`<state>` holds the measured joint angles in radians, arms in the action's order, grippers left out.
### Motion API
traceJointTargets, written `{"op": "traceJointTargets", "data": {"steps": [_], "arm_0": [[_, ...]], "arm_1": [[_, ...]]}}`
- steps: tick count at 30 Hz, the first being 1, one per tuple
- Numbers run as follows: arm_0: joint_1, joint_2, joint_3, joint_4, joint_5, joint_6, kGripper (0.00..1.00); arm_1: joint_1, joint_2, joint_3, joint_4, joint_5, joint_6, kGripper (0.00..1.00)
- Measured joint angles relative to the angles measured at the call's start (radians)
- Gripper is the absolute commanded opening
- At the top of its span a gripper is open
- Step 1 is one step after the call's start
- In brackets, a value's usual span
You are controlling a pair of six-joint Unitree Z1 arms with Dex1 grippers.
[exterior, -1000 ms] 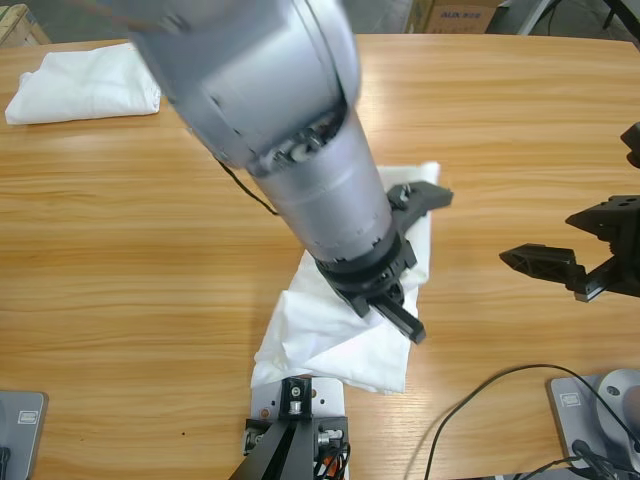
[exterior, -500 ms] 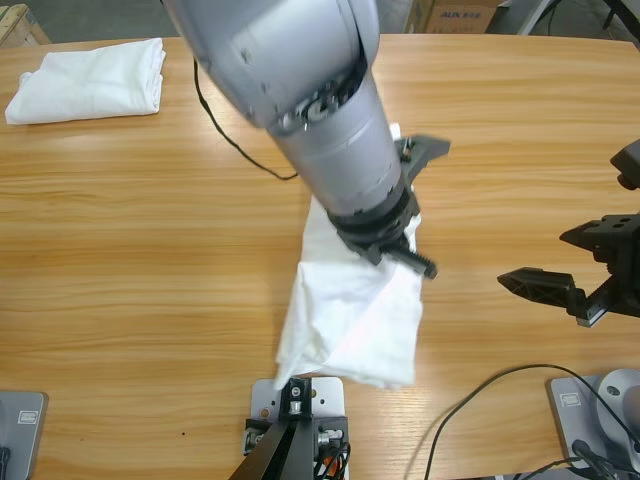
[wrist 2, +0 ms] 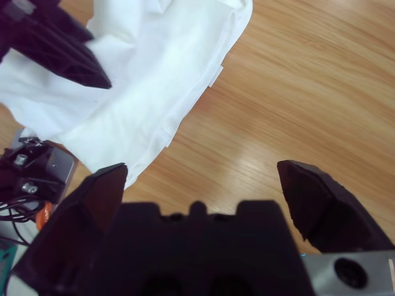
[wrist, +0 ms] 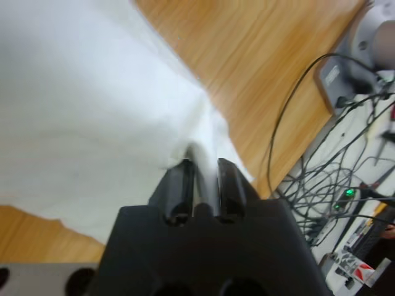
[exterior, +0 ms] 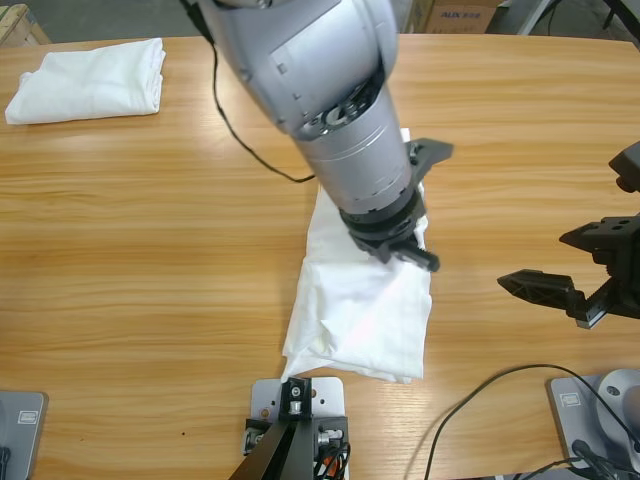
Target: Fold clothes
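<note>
Right now your white T-shirt [exterior: 360, 315] lies crumpled near the front edge of the desk [exterior: 130, 250], close to the middle, with its upper part drawn up toward the big silver arm that comes down over it. Your left gripper [exterior: 400, 248] has its black jaws pressed together on a fold of that cloth; in the left wrist view the gripper [wrist: 202, 176] pinches a thin ridge of white fabric between them, and the rest of the shirt [wrist: 80, 105] spreads away to the upper left over the wood. Your right gripper [exterior: 560, 265] hangs off to the shirt's right, apart from it, jaws spread wide with nothing between them. From the right wrist view you see those jaws [wrist 2: 203, 185] open over bare desk, the shirt's edge [wrist 2: 154, 80] lying beyond them at upper left. Further out, a second white T-shirt [exterior: 88, 80] sits folded at the desk's far left corner. A black cable [exterior: 235, 140] trails from the left arm across the wood.
</note>
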<state>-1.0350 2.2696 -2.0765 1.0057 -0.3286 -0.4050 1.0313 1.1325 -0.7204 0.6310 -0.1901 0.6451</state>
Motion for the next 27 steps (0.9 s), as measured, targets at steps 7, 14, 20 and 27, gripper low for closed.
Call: {"op": "traceJointTargets", "data": {"steps": [7,14,20,27], "arm_0": [[-0.023,0.003,-0.132,-0.004,-0.001,0.005,1.0],[-0.022,-0.114,0.135,-0.029,0.141,0.175,0.813],[0.037,-0.413,0.633,-0.233,0.155,0.321,0.0],[-0.053,-0.447,0.685,-0.259,0.177,0.498,0.0]], "arm_1": [[0.0,0.0,0.0,0.0,0.0,0.0,0.983],[0.001,0.002,-0.03,0.069,-0.02,-0.044,0.0],[0.002,0.019,-0.118,0.105,-0.043,-0.104,0.0],[-0.144,0.086,-0.12,0.013,0.235,-0.205,0.0]]}}
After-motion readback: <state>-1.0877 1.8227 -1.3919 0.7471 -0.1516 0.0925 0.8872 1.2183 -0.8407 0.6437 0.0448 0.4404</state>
